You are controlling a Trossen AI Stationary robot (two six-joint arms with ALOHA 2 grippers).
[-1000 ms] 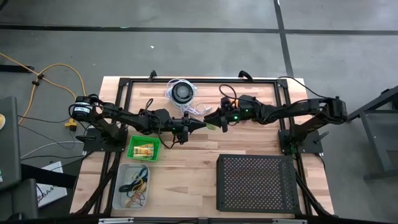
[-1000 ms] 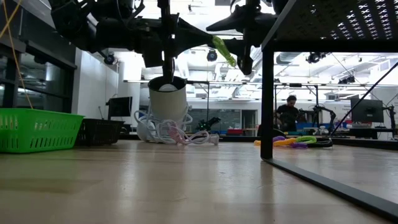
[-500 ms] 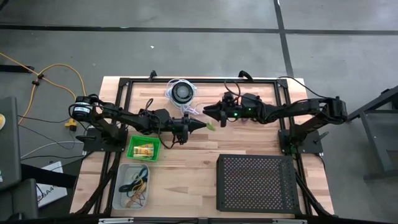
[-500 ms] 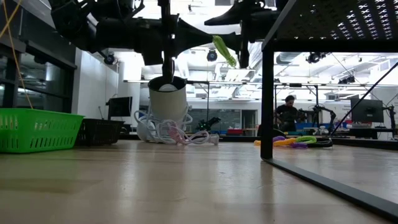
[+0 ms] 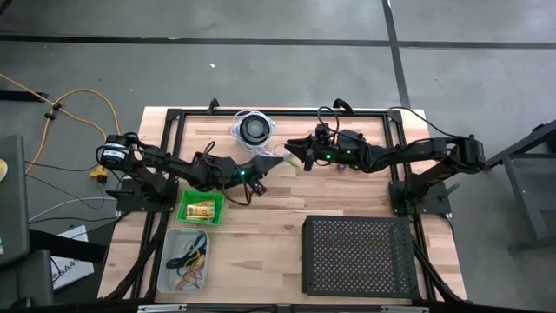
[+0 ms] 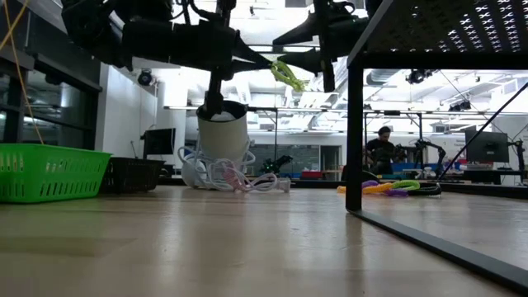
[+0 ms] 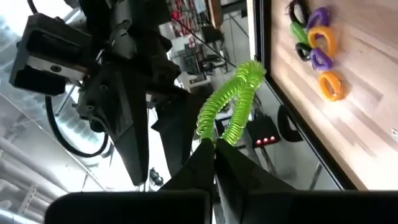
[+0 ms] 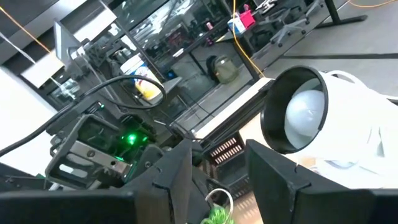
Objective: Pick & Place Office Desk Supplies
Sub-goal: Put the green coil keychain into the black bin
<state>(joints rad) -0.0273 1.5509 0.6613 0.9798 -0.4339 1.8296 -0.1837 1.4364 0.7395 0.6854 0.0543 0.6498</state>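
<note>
A green coiled loop [image 7: 231,102] hangs in the air above the tabletop [image 5: 261,226], pinched at one end by the left fingers [image 7: 233,168].

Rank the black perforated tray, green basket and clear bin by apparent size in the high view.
1. black perforated tray, clearly the largest.
2. clear bin, holding loose bands.
3. green basket, somewhat smaller than the bin.

All three rest on the table, so the camera's nearness hardly skews this.
</note>
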